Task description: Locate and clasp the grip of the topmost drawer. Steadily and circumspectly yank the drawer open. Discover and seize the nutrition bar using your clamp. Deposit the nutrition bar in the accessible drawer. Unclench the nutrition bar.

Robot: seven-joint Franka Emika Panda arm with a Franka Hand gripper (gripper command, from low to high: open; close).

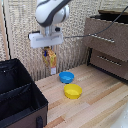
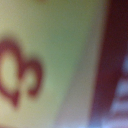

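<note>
One end effector (image 1: 48, 51) clamped on nutrition bar (image 1: 49, 59), lifted beside blue bowl (image 1: 66, 77), likely for carry to topmost drawer (image 1: 106, 33).

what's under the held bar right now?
The nutrition bar hangs in the clamp above bare wooden table, beside the blue bowl, not over it. The wrist view shows only blurred packet print, hiding whatever lies below.

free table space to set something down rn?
Bare wood lies between the yellow bowl and the dresser, and along the table's near edge. It is crowded by the blue bowl, close behind the yellow one, and beside the black case.
</note>
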